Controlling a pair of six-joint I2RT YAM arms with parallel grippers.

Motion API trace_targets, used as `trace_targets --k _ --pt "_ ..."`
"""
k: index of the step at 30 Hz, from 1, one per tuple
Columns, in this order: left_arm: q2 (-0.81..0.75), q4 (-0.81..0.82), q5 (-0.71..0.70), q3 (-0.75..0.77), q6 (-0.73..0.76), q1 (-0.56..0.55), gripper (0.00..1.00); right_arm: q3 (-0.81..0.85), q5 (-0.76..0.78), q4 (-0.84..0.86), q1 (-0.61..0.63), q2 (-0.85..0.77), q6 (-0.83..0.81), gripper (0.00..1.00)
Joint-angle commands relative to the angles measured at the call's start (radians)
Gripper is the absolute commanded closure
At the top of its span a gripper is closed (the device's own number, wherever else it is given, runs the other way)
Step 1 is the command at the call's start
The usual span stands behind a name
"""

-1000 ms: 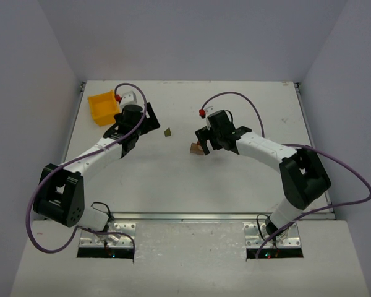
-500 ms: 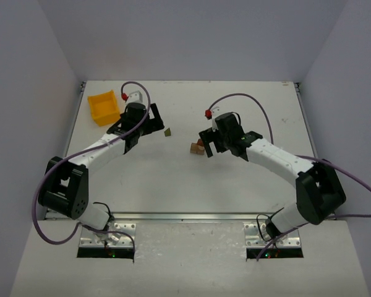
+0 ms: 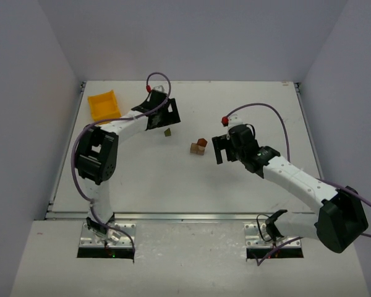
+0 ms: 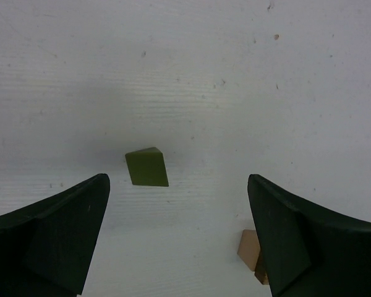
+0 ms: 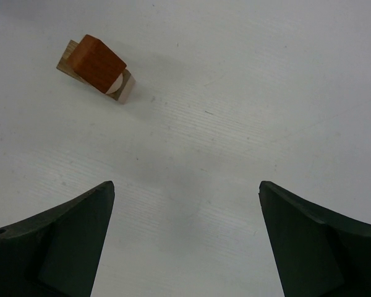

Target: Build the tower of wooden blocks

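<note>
The wood block tower [image 3: 198, 146] is a small stack at mid-table: a dark red cube [image 5: 98, 62] resting on a tan block [image 5: 125, 91]. An olive-green wedge [image 3: 167, 132] lies alone on the table to its left. My left gripper [image 3: 167, 117] hovers just behind the wedge [image 4: 147, 167], open, with the wedge lying ahead of its fingertips. In the left wrist view, the tan block [image 4: 248, 246] peeks out beside the right finger of the left gripper [image 4: 178, 179]. My right gripper [image 3: 221, 150] stands open and empty a short way right of the stack, and only bare table shows between its fingers.
A yellow plastic bin [image 3: 103, 105] sits at the back left corner of the white table [image 3: 185, 185]. Grey walls close in the left, right and back sides.
The left arm swung right, bringing its gripper from beside the bin to the green wedge. The right gripper drew back to the right, away from the stack, which stayed put.
</note>
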Motion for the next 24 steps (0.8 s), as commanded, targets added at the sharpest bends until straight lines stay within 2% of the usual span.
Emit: trace_targets --k 1,8,9,13,24 --pt "0.093 -0.127 -0.115 0.146 -0.040 -0.051 0.17 -0.026 0.078 0.013 0.008 -0.031 0.038 0.01" --pt "0.189 -0.262 -0.274 0.256 -0.057 -0.113 0.35 -0.050 0.143 0.020 0.007 -0.046 0.044 0.01" --pt "0.202 -0.286 -0.300 0.272 -0.071 -0.117 0.41 -0.053 0.143 0.022 0.006 -0.047 0.044 0.01" --pt "0.225 -0.311 -0.331 0.297 -0.085 -0.125 0.53 -0.061 0.150 0.023 0.006 -0.054 0.046 0.01" --pt "0.270 -0.359 -0.395 0.355 -0.092 -0.137 0.62 -0.074 0.179 0.022 0.006 -0.072 0.044 0.01"
